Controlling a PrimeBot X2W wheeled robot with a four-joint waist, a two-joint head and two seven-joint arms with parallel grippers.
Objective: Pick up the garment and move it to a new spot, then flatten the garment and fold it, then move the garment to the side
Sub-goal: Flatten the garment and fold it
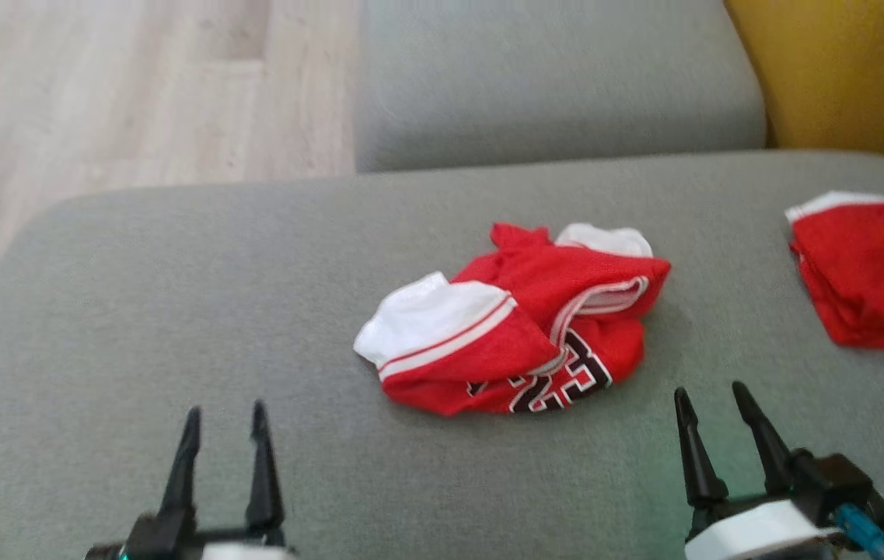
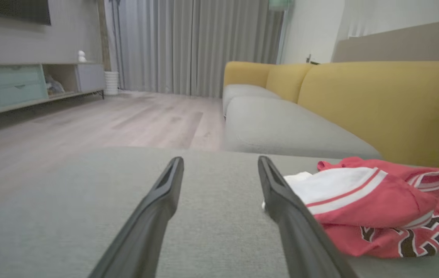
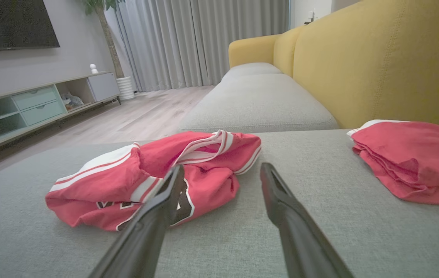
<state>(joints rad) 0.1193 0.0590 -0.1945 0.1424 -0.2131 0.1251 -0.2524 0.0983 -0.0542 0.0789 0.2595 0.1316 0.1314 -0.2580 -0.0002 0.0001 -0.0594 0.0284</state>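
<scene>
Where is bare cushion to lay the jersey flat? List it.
Widest: the cushion left of the jersey, beyond the left claw. A narrower strip lies between jersey and folded red cloth. Crowded at right.

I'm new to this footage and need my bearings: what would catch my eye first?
The crumpled red and white jersey lies mid-cushion on the grey sofa seat, black numerals showing at its near edge. A second red garment, folded, sits apart at the right, near the yellow backrest. The left gripper and right gripper stand open and empty, short of the jersey.
</scene>
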